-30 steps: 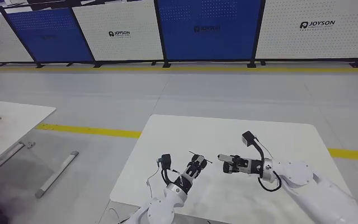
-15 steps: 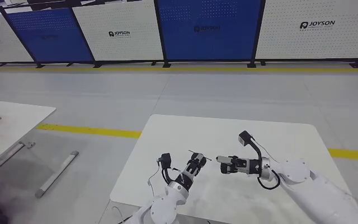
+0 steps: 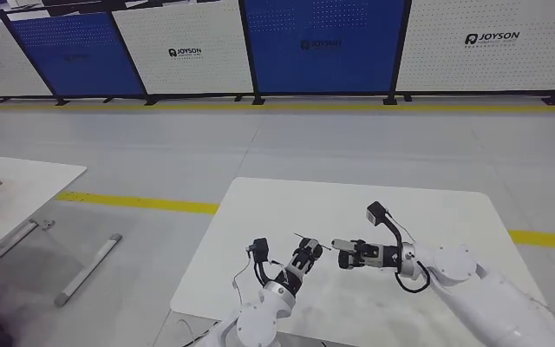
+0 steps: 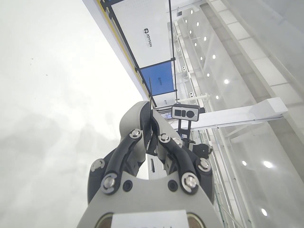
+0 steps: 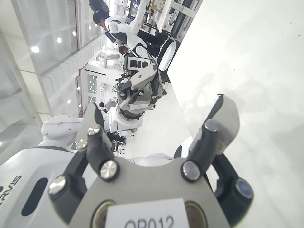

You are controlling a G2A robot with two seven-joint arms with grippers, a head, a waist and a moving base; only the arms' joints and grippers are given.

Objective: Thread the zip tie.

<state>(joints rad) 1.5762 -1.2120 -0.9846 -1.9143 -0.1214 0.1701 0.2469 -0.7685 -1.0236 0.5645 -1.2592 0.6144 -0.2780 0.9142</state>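
Zip tie [image 4: 150, 93]: pinched in the left gripper [image 4: 151, 119], whose jaws are closed on it; both ends poke out, above the table [image 3: 390, 201].
Right gripper [image 5: 156, 103]: jaws wide apart, empty, near the left gripper.
Done: zip tie picked up.
To do: the threading itself, as no loop shows.

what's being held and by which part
Left gripper pinches the zip tie along its strap, thin end poking out; right gripper open, empty.

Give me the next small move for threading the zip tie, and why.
Probably ease the right gripper toward the free tip of the zip tie and close on it: the left gripper is shut on the zip tie, tip poking out, and the right gripper faces it open and empty.
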